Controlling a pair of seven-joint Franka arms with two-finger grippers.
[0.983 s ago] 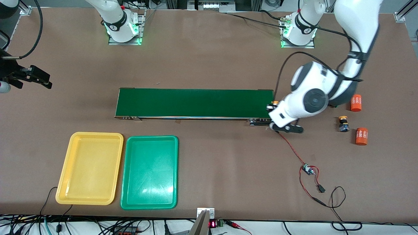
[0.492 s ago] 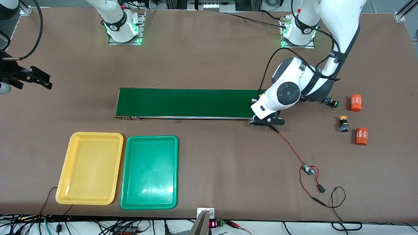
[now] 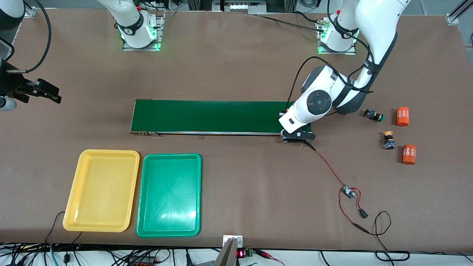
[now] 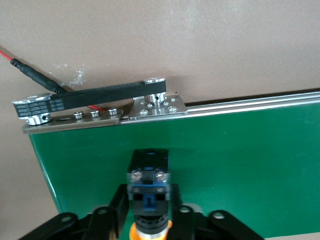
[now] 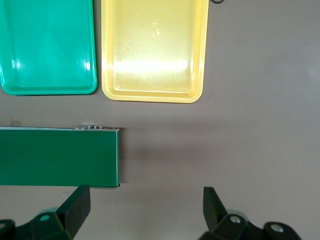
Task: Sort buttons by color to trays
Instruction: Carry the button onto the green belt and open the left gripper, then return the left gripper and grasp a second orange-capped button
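The left gripper (image 4: pixel 150 222) pinches an orange-capped button (image 4: pixel 149 187) over the belt (image 3: pixel 210 116) end, while the right gripper (image 5: pixel 145 205) waits spread – trays (image 3: pixel 101 190) at seven o'clock, orange cylinders (image 3: pixel 403 116) printed "4680".

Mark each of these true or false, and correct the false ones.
1. The left gripper is shut on a yellow-capped push-button switch over the end of the dark-green conveyor belt. True.
2. Both shallow plastic trays hold buttons. False: the yellow tray and the green tray hold nothing.
3. The right gripper is open, holding nothing. True.
4. A green-capped button lies on the belt. False: it lies on the table beside an orange printed cylinder.
5. The second yellow-capped button sits in the yellow tray. False: it is on the table.
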